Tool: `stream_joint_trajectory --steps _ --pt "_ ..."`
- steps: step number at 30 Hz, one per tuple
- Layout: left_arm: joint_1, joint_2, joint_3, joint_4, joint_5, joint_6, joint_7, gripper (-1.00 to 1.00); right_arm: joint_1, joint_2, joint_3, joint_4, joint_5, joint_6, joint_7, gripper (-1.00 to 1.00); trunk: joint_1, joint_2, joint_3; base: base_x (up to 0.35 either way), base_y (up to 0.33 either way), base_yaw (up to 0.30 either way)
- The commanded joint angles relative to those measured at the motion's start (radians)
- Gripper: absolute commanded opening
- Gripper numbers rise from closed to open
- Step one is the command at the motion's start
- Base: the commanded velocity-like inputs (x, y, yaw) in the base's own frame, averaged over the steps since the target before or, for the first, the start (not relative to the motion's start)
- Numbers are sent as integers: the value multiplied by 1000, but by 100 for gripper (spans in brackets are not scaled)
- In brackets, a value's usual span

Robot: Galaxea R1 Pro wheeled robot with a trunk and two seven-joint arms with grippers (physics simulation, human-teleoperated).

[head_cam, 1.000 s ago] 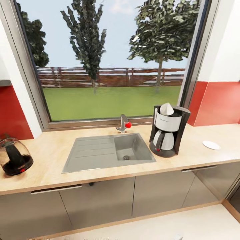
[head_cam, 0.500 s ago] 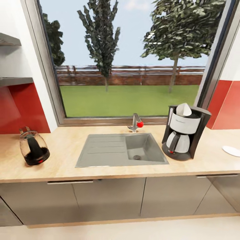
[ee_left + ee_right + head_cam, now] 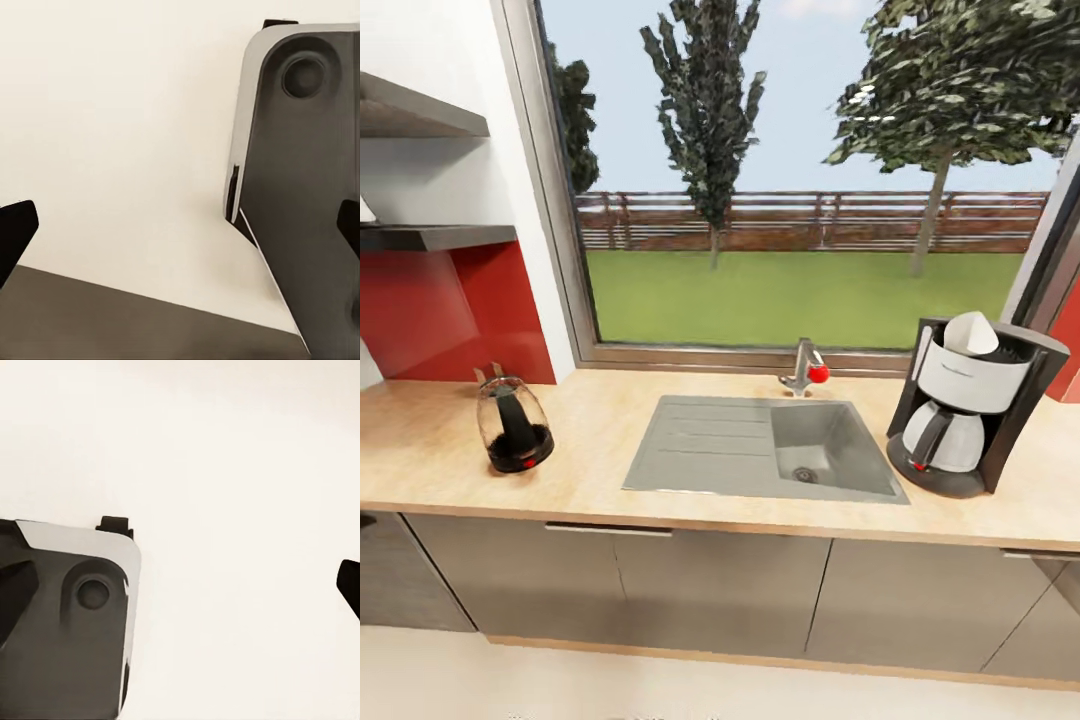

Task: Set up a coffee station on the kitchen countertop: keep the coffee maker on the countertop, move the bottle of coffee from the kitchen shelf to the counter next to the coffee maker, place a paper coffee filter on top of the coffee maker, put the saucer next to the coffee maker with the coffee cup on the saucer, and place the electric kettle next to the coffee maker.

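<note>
Coffee station surface [image 3: 610, 440]: long wood top under window; sink [image 3: 760, 455] set in the middle.
Coffee maker [image 3: 972, 405]: on surface, right of sink, as task wants; white paper filter [image 3: 971, 333] sits on its top.
Electric kettle [image 3: 513, 425]: upright on surface, left of sink, well apart from maker; I judge it must go over there.
Kitchen shelf [image 3: 420, 237]: upper left wall; coffee bottle not seen.
Wrist views: pale floor and robot base, not in head view.
Left claw [image 3: 180, 232]: tips at frame edges, wide apart, holds nothing.
Right claw [image 3: 180, 592]: same, wide, empty.
</note>
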Motion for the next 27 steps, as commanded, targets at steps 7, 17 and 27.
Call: stream_joint_trajectory --steps 7,17,27 --pt "-2 7 8 -7 -7 -5 3 100 0 -2 -9 -1 -11 1 -8 100 1 -2 -9 0 58 243" --pt "-2 9 13 -7 -2 -4 5 100 0 1 -6 -1 -9 -2 -12 100 1 -2 -17 0 289 227" --pt "-2 8 16 -6 0 -4 5 100 0 11 -4 2 -10 -9 -11 100 1 -2 -18 0 327 24"
